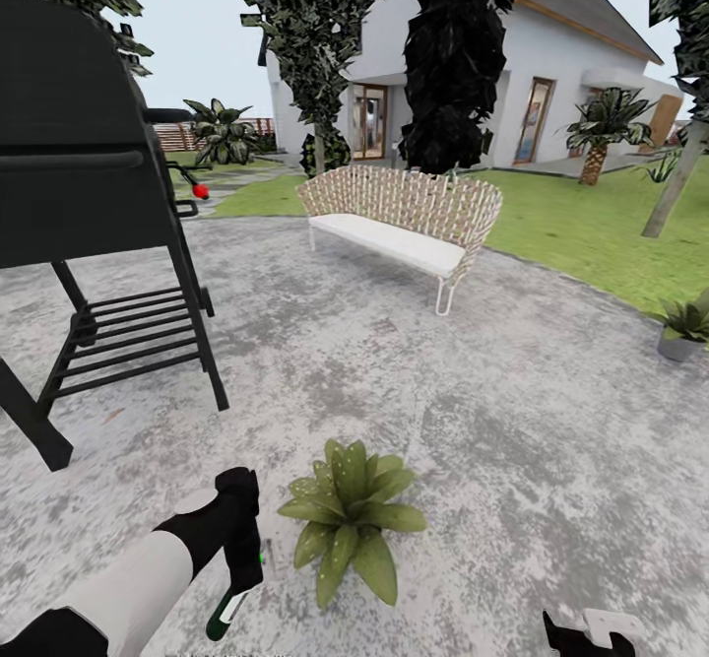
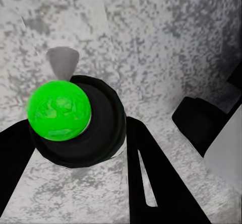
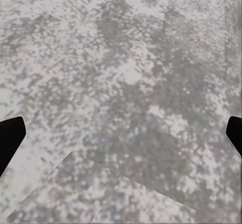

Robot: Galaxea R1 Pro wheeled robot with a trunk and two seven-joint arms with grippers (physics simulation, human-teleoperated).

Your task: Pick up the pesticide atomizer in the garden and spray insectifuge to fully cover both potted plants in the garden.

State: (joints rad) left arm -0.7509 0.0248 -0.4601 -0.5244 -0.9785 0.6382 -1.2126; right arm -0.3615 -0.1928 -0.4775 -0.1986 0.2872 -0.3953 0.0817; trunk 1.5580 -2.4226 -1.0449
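Pesticide atomizer [image 1: 228,606] gripped in left hand [image 1: 241,578] (right hand [image 3: 121,133] spread, empty); next, spray nearest potted plant [image 1: 350,519].

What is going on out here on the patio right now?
The robot's left gripper holds the pesticide atomizer beside the near potted plant on the stone patio. The second potted plant sits at the patio's far right edge. The right gripper hangs open over bare stone.
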